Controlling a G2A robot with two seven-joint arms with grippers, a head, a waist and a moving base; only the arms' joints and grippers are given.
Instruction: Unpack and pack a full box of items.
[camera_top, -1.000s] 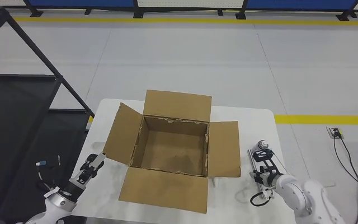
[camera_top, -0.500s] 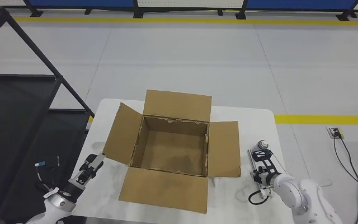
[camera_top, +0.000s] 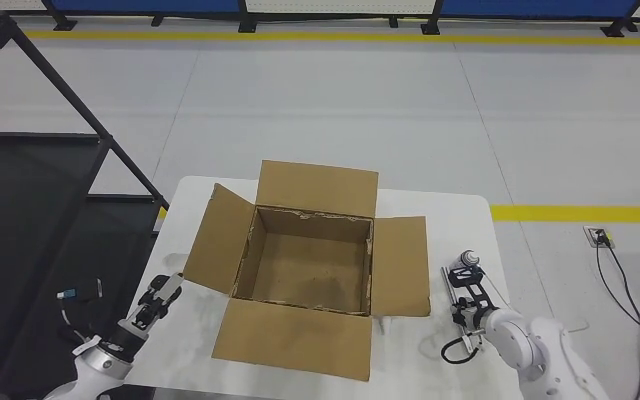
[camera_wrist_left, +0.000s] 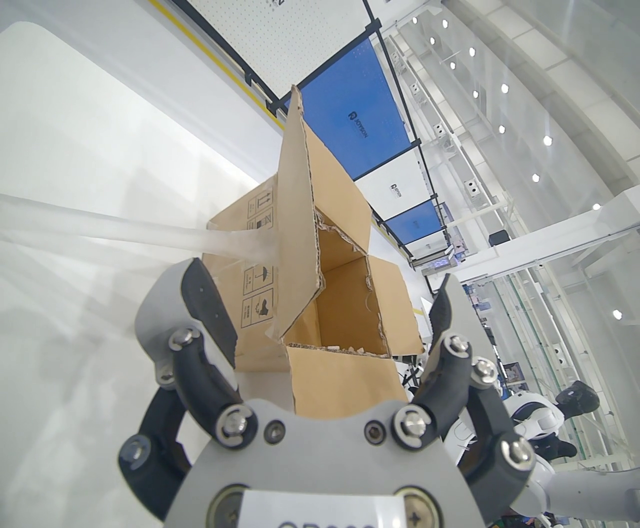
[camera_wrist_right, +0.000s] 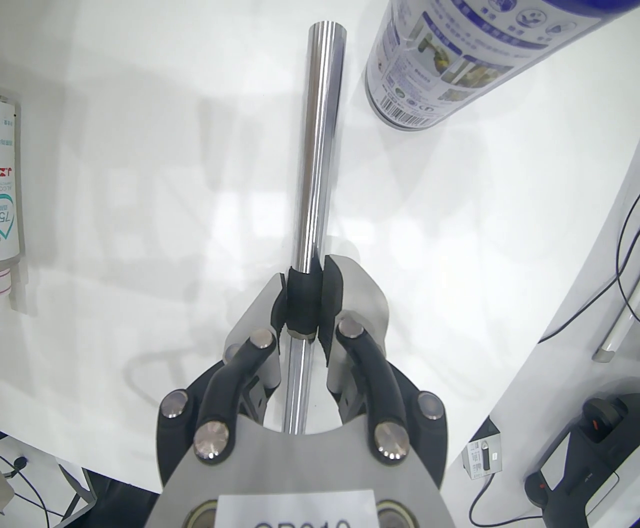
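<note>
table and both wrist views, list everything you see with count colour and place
cardboard box: 1, brown, flaps open, mid table
metal rod: 1, silver, in the right gripper
spray can: 1, blue and white, by the rod's tip
labelled container: 1, white, across the rod from the can
tape strip: 1, clear, trailing off the box
table: 1, white, under everything
left gripper: 1, grey and black, open, facing the box
right gripper: 1, grey and black, shut on the rod
</note>
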